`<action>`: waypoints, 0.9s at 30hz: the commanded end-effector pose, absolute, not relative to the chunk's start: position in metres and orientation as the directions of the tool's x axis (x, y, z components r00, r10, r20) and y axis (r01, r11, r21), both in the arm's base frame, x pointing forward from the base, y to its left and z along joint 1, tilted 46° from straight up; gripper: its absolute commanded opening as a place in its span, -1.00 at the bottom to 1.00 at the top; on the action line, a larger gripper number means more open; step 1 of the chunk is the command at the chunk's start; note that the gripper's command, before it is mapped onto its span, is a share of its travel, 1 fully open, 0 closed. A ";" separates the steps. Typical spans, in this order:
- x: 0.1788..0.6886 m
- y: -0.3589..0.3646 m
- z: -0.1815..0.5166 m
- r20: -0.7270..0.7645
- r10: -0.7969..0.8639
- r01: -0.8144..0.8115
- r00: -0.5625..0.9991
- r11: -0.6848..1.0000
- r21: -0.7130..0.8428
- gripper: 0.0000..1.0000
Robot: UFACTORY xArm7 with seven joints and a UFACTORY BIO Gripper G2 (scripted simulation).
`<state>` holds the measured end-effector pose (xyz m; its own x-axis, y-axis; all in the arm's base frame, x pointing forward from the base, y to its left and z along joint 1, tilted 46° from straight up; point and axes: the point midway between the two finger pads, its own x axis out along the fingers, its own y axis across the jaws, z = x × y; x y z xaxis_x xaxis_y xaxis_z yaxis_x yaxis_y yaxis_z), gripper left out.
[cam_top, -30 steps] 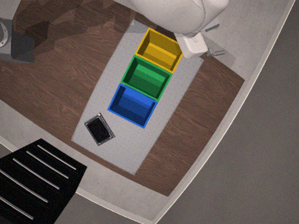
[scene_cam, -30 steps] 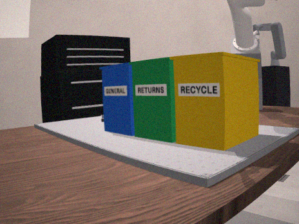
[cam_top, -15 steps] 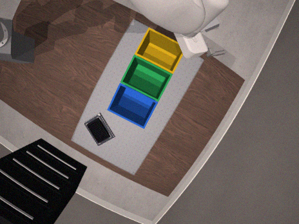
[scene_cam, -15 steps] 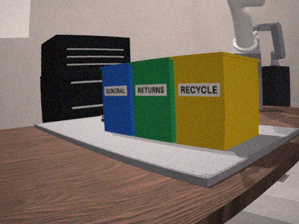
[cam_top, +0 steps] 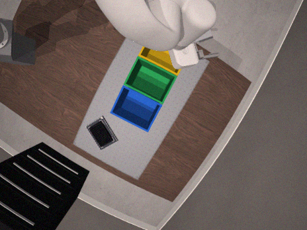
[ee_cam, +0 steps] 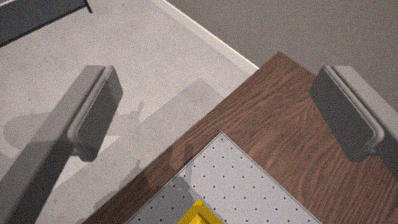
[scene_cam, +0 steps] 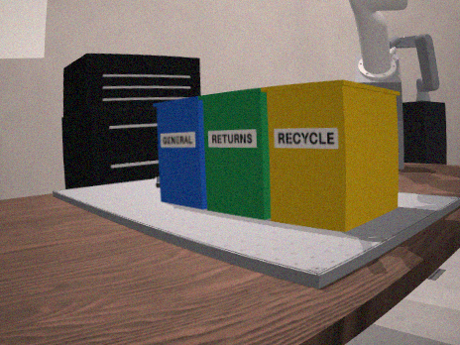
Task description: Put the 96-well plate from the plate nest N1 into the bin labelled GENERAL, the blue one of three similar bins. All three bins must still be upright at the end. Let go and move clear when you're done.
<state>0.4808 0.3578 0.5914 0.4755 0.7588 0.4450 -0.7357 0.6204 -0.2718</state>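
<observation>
The fingers point(cam_top: 209, 55) are partly open, w/ nothing btwn them, near the yellow bin point(cam_top: 158, 60) point(scene_cam: 369, 154) point(ee_cam: 199, 209). The dark 96-well plate point(cam_top: 101, 133) sits in its nest point(cam_top: 112, 135) on the counter, near the blue GENERAL bin point(cam_top: 136, 109) point(scene_cam: 180, 154); all 3 bins stand upright.

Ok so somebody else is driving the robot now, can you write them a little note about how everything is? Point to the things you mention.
Gripper point(cam_top: 212, 47) point(ee_cam: 223, 114): open, nothing between its fingers, out past the yellow RECYCLE bin point(cam_top: 159, 65) point(scene_cam: 367, 159) point(ee_cam: 198, 204).
Plate: the black 96-well plate point(cam_top: 102, 133) sits in its nest point(cam_top: 110, 129), near the blue GENERAL bin point(cam_top: 117, 100) point(scene_cam: 180, 173).
Bins: all three upright in a row, with the green RETURNS bin point(cam_top: 131, 71) point(scene_cam: 233, 173) in the middle.
Done: the plate isn't in the blue bin yet.
Left: pick up the plate, put it in the blue bin without tipping any bin, let go, move clear.
</observation>
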 end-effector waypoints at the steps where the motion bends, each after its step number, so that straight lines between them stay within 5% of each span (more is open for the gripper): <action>1: 0.481 0.341 0.585 0.494 0.732 -0.745 0.469 0.628 -0.225 -0.25; 27: 0.487 0.254 0.544 0.629 0.580 -0.715 0.517 0.697 -0.055 -0.25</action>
